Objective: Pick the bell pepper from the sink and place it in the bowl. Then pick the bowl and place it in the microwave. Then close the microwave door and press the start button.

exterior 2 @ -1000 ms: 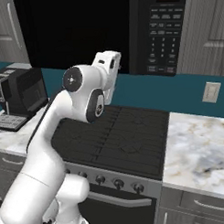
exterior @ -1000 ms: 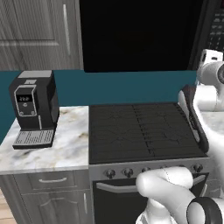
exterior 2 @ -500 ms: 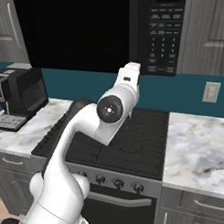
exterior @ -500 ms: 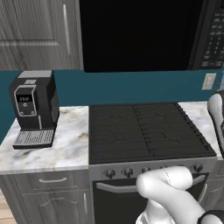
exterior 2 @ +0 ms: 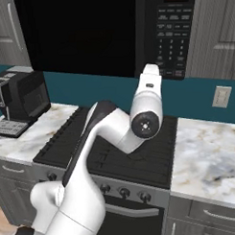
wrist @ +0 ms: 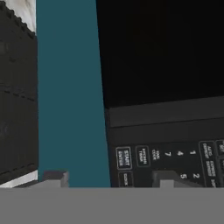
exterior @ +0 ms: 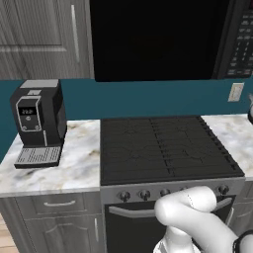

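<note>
Teal backsplash fills the frame's left; steer your gripper [wrist: 105, 181], jaws apart and seemingly empty, squarely onto the start button [wrist: 124, 158].

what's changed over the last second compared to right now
In the right base view, the arm's elbow swung rightward across the stove and the forearm now points up at the microwave keypad. In the left base view, the arm slid out to the right. Nothing was grasped. The coffee machine stayed put.
</note>
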